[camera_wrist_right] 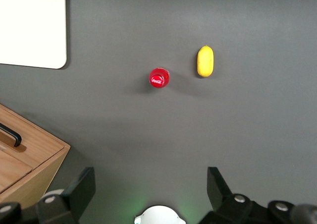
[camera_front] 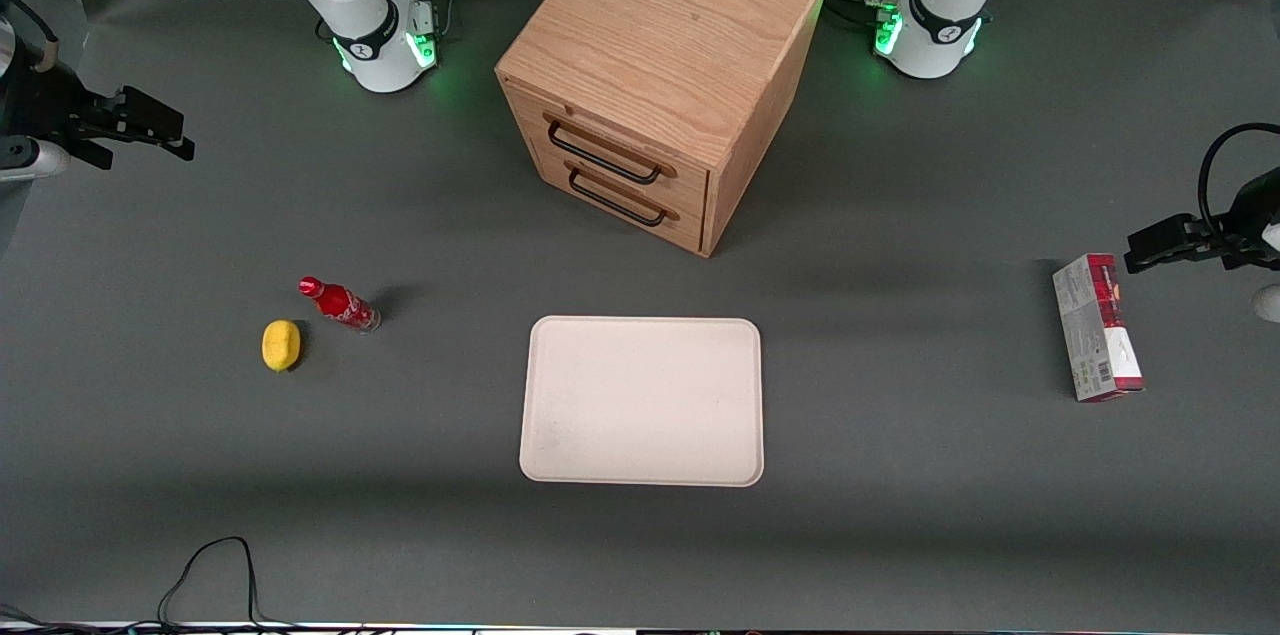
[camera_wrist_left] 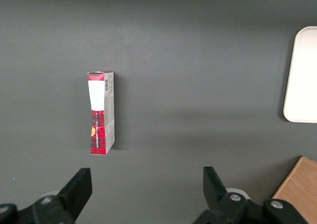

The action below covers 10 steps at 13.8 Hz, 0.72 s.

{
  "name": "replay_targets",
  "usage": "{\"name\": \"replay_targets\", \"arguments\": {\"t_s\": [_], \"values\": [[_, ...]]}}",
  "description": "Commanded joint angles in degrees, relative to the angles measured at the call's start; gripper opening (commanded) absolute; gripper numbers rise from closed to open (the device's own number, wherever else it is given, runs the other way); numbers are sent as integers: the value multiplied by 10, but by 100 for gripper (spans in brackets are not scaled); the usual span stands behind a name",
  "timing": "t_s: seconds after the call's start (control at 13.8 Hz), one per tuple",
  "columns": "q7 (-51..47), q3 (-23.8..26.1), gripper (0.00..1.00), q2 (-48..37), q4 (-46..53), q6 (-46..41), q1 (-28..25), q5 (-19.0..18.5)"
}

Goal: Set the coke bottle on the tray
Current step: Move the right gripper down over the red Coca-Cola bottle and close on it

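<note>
Coke bottle [camera_front: 339,304] stands upright on the table beside the lemon [camera_front: 281,345], well apart from the tray [camera_front: 642,401]. Your gripper [camera_wrist_right: 148,194] hangs high above it, fingers spread wide, holding nothing.

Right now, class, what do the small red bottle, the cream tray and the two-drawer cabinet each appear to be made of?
Small red bottle: likely glossy plastic, clear at its base.
Cream rectangular tray: matte, faintly speckled; plastic or moulded fibre, unclear which.
Two-drawer cabinet: light wood with visible grain and dark, probably metal, handles.
The working arm's hand is open, raised near the table's edge, far from all three.
</note>
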<state>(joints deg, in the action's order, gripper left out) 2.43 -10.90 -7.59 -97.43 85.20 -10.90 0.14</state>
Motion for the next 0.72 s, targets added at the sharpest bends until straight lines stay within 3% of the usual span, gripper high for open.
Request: {"name": "replay_targets", "arguments": {"t_s": [0.0, 0.29, 0.65], "values": [[-11, 0, 100, 19, 25, -14, -2, -8], [-10, 3, 100, 19, -26, 28, -5, -9], [-9, 3, 100, 0, -297, 363, -5, -11]]}}
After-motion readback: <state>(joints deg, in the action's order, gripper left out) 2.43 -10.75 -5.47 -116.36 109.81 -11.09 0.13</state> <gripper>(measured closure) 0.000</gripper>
